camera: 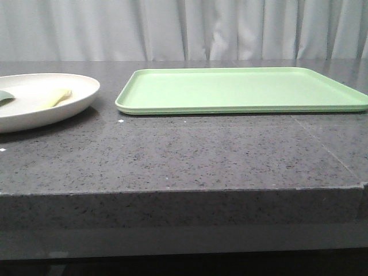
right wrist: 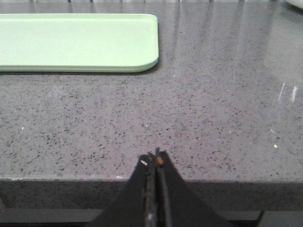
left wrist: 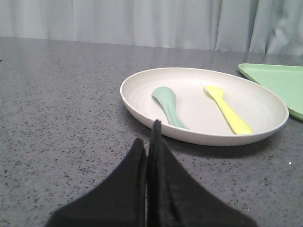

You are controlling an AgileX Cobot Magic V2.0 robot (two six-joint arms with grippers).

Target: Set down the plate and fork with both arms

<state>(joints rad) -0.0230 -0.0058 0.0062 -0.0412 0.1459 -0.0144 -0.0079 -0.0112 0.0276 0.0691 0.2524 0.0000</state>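
The cream-white plate point(camera: 34, 100) point(left wrist: 203, 104) rests on the grey table at the far left, apart from the tray. Inside it lies the pale-yellow fork point(left wrist: 228, 110) point(camera: 56, 96), and beside the fork a teal-green utensil point(left wrist: 168, 105). My left gripper point(left wrist: 147, 137) is shut and holds nothing; its tips sit just short of the plate's near rim. Over the table's front edge, well away from the plate, my right gripper point(right wrist: 155, 158) is shut with nothing in it. Neither arm shows in the front view.
The flat light-green tray point(camera: 241, 92) point(right wrist: 75, 42) point(left wrist: 279, 82) lies at the back of the table from the middle to the right. The table's front edge point(camera: 184, 190) runs across the front view. A pale curtain hangs behind.
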